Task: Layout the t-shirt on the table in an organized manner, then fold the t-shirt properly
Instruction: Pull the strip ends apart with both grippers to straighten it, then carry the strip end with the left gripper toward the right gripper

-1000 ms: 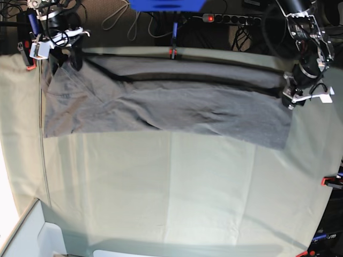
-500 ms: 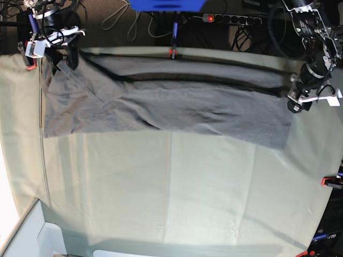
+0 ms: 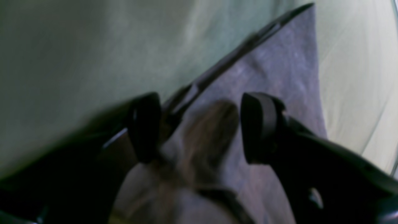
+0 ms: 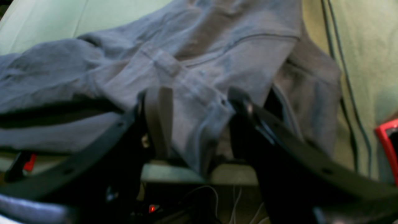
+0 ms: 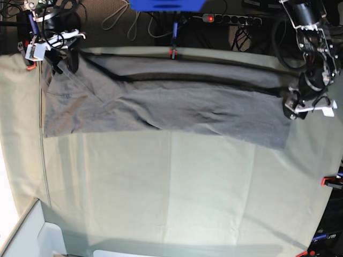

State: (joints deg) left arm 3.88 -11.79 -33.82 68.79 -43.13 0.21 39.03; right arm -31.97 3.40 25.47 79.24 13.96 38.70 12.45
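shirt: the grey t-shirt lies stretched in a long band across the far part of the table, one end by the left claw, the other by the right claw; its near edge runs fairly straight, dropping to a corner at the base view's right
folds: a dark crease line runs lengthwise through the upper half of the shirt, with a few wrinkles toward the middle
table: the table is covered with a pale green creased cloth; the whole near half is bare cloth
left claw: the left claw sits at the shirt's end on the base view's right; its two dark fingers stand apart with grey cloth visible between them, the picture is blurred, and I cannot tell whether the pads touch the cloth
right claw: the right claw is over the far corner on the base view's left; its fingers are spread, a hemmed fold of the shirt passes between them and hangs over the table edge, with a gap showing beside one finger
clamps: a red clamp grips the far table edge near the middle; another red clamp sits at the edge on the base view's right
beyond the table: a power strip with a red light lies on the floor among cables
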